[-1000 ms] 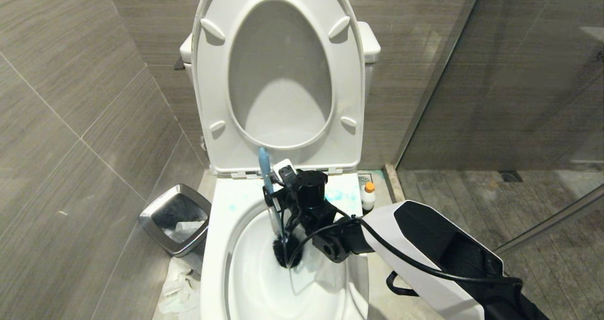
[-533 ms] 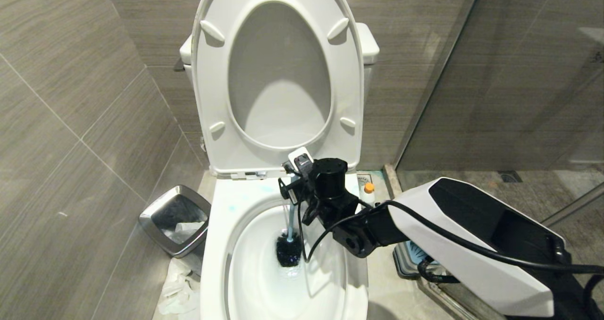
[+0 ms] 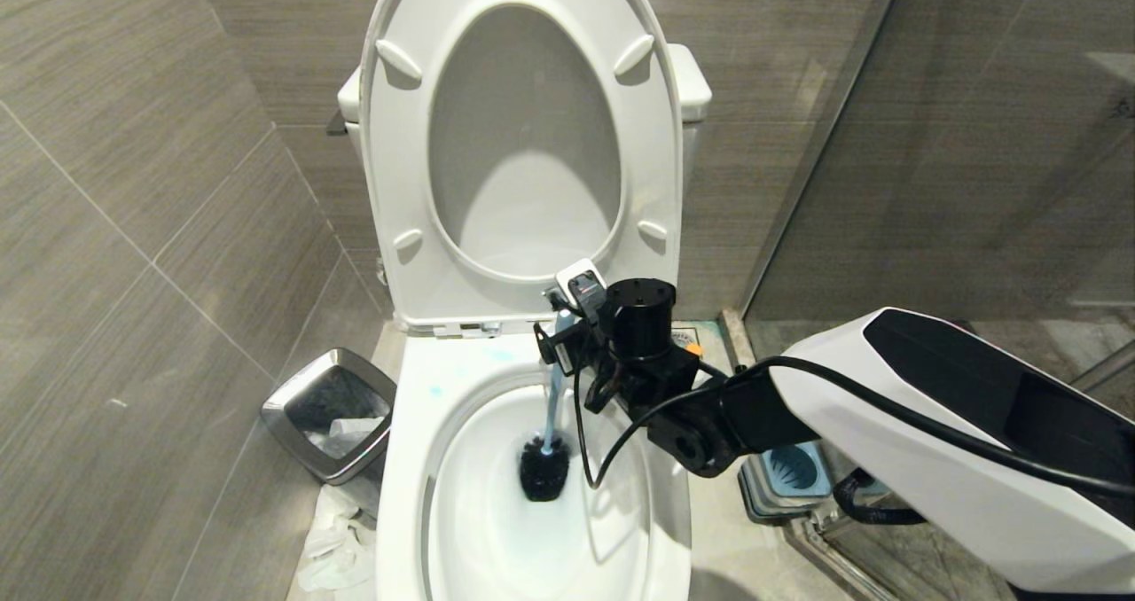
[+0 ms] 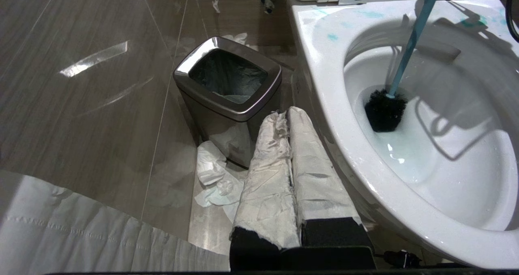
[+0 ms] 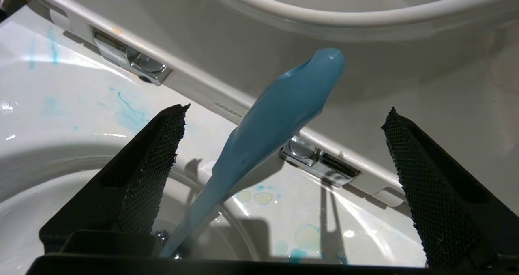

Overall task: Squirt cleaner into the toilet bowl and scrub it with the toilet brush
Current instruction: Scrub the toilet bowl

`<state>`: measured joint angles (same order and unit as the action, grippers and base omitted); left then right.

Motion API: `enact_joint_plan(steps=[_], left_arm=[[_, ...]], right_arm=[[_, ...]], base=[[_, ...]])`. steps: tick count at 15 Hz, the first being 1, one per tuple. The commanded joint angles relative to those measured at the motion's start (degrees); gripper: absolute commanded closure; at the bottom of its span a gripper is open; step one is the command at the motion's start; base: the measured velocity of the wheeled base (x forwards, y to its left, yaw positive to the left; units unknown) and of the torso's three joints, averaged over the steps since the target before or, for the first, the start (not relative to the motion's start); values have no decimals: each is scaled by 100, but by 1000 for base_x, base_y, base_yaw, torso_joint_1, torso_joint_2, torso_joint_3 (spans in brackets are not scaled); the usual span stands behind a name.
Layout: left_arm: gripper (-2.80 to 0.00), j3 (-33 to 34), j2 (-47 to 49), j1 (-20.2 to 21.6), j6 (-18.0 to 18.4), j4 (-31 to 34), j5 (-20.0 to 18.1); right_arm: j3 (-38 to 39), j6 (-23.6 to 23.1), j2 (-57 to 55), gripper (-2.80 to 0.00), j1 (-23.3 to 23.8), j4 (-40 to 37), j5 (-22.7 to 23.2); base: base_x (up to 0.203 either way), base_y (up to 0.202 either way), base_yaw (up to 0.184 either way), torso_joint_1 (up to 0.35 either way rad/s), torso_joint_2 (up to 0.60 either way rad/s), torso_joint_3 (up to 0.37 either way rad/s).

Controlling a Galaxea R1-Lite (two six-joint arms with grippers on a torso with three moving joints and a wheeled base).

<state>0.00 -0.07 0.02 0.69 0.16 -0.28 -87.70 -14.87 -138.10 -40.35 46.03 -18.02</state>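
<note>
Where grey tiles (image 3: 133, 229) enclose toilet bowl (image 3: 417, 459), seemingly wet floor (image 4: 101, 104)

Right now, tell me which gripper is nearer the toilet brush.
Right. The right gripper has its open fingers on either side of the toilet brush handle, not touching. The left gripper is shut, beside the toilet bowl, away from the brush.
</note>
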Motion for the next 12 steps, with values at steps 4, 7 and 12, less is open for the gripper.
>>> enact_joint_plan(steps=[4,7,12], left_arm=[[0,9,7,-2,1,2,2],[0,9,7,-2,1,2,2],[0,9,7,-2,7,2,2]], right_arm=[[-233,48,-329,-280,101,29,15],[-856,389,-737,-280,112,29,17],[-1214,469,-982,-280,106,36,27]], base=[[0,0,0,0,0,0],[0,0,0,0,0,0],[0,0,0,0,0,0]])
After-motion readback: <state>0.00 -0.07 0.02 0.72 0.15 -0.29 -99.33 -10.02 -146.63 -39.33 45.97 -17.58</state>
